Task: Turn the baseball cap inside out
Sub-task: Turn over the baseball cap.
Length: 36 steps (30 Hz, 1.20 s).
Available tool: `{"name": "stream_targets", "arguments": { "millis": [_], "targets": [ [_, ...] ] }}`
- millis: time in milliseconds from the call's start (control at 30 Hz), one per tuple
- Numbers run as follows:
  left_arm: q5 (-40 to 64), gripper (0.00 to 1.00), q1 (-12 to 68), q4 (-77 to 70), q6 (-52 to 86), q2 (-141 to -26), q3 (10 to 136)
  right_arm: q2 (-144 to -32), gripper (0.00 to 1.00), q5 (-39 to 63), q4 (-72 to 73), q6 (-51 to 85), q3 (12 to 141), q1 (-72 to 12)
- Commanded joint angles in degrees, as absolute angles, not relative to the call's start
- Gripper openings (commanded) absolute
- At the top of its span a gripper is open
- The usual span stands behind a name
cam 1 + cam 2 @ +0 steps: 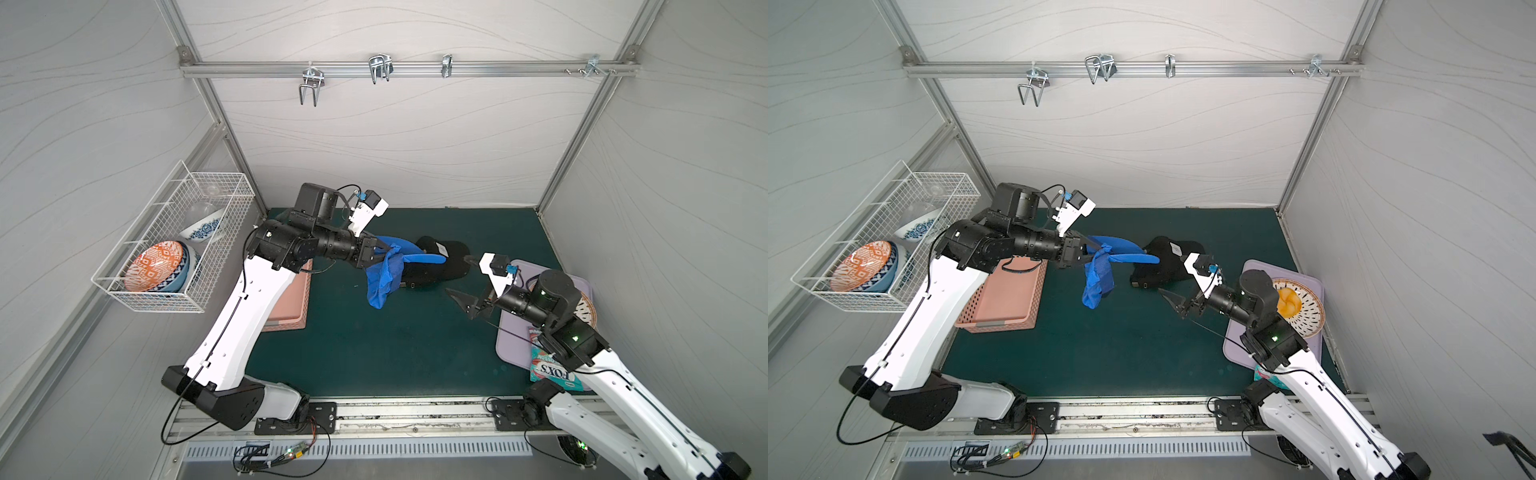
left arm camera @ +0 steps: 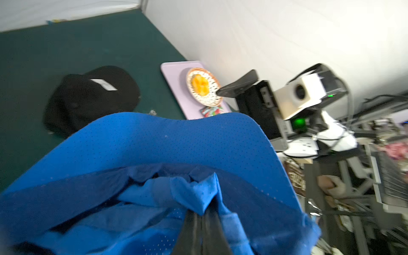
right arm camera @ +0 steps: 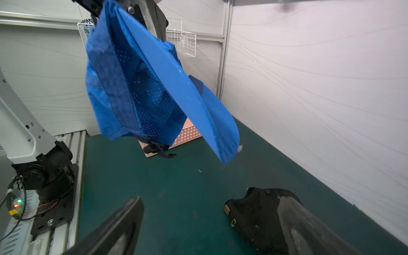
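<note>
Baseball cap (image 1: 384, 272): blue, hung from the left tool above the counter (image 1: 374, 353), just beside the black cap (image 1: 440, 266) and apart from it.
Left tool (image 1: 382, 251): pinched together on a fold of crown cloth close behind the brim.
Right tool (image 3: 210, 199): jaws wide apart and empty, raised well above the black cap; no finger touched it.
Handling: looked light. The perforated crown sagged limp and crumpled, while the brim stood stiff and curved. Thin cloth could slip out of so narrow a pinch.
Where to hold: probably the crown's rim opposite the left tool's pinch, so the soft crown could be pushed through. The brim would not fold.
Label: white tag (image 2: 103, 84) inside the black cap, writing too small to read.
Writing: "FOX'S" on a packet (image 1: 552, 370) on the lilac tray (image 1: 511, 345), beyond the black cap toward the right arm's base.
</note>
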<state>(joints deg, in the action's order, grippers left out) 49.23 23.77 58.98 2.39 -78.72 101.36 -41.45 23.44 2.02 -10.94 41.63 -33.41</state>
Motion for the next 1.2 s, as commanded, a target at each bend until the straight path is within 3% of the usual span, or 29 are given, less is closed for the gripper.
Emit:
{"name": "stream_targets", "arguments": {
  "millis": [0, 500, 567, 733, 833, 867, 933, 1033, 1067, 1167],
  "targets": [
    [62.1, 0.00, 24.0, 51.0, 7.7, -76.3, 100.7, -40.2, 0.99, 24.8, 5.7, -15.9, 41.6, -33.9],
    [71.8, 0.00, 24.8, 37.7, 19.3, -75.3, 96.6, -49.1, 0.99, 30.6, 19.3, -11.6, 46.1, -35.5],
    [72.7, 0.00, 24.9, 36.3, 20.6, -75.4, 96.0, -50.8, 0.95, 32.5, 19.5, -10.7, 47.3, -35.5],
    [74.9, 0.00, 25.1, 34.8, 21.9, -76.0, 94.9, -53.2, 0.56, 36.7, 21.4, -7.4, 49.0, -35.5],
    [73.5, 0.00, 25.0, 33.4, 21.7, -75.8, 93.9, -53.4, 0.21, 37.2, 18.8, -5.0, 50.0, -35.5],
    [72.3, 0.00, 25.0, 33.2, 21.2, -75.7, 93.8, -53.1, 0.00, 36.6, 16.9, -4.4, 50.3, -35.5],
    [68.0, 0.19, 24.6, 33.1, 20.0, -75.1, 94.0, -52.0, 0.00, 33.9, 14.4, -2.1, 49.8, -35.5],
    [57.1, 0.69, 22.2, 33.0, 18.4, -72.9, 94.0, -49.2, 0.00, 26.8, 10.7, 4.0, 48.2, -35.4],
    [51.7, 0.80, 21.0, 33.1, 18.0, -71.7, 93.7, -48.4, 0.00, 23.4, 8.4, 6.5, 48.2, -35.4],
    [33.9, 0.86, 18.3, 32.0, 15.5, -67.3, 91.4, -47.6, 0.00, 16.1, -0.6, 12.4, 50.0, -35.5]
  ]
}}
